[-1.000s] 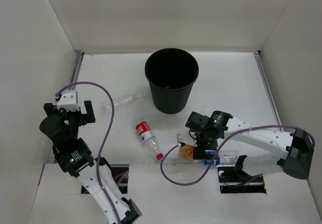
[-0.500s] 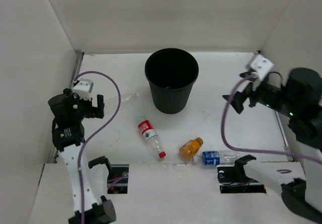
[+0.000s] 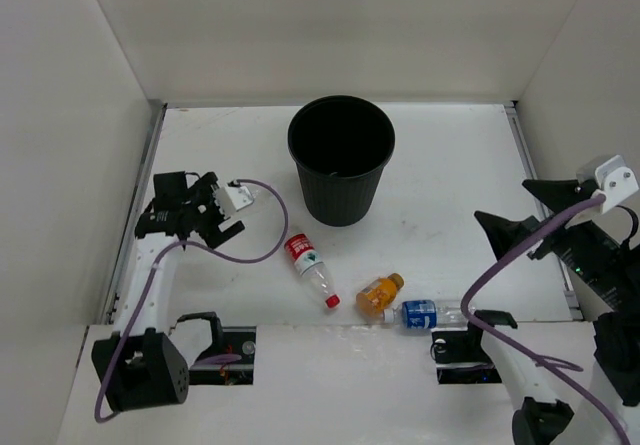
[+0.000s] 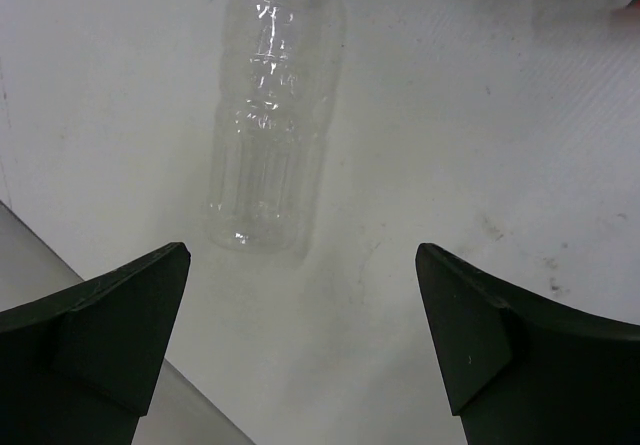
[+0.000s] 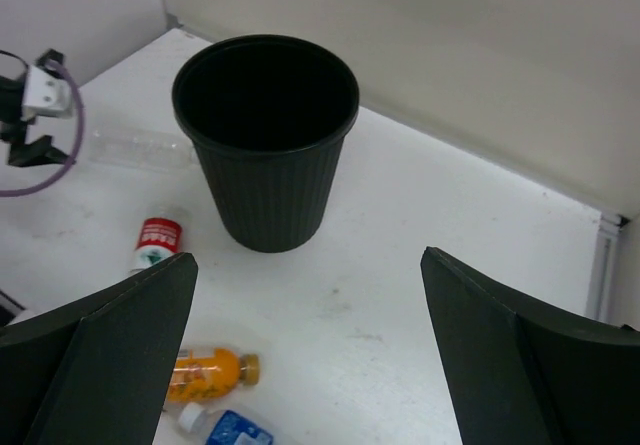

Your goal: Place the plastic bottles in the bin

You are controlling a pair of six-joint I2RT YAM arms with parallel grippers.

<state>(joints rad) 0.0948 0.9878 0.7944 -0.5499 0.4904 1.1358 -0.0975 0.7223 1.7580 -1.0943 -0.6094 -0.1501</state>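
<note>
**Top external view: both grippers wide, bottles on the table**

The left gripper (image 3: 222, 208) reaches low at the table's left, jaws spread, with the plain clear bottle (image 4: 270, 135) lying just ahead. The right gripper (image 3: 515, 210) hangs high at the right, jaws spread, facing the black bin (image 3: 340, 200). The red-label bottle (image 3: 312, 268), orange bottle (image 3: 380, 293) and blue-label bottle (image 3: 425, 314) lie nearer than the bin.

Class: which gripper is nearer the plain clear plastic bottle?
Left. The left gripper hovers open by the base of the plain clear plastic bottle; the right gripper is raised far to the right, beyond the round black plastic bin.
</note>
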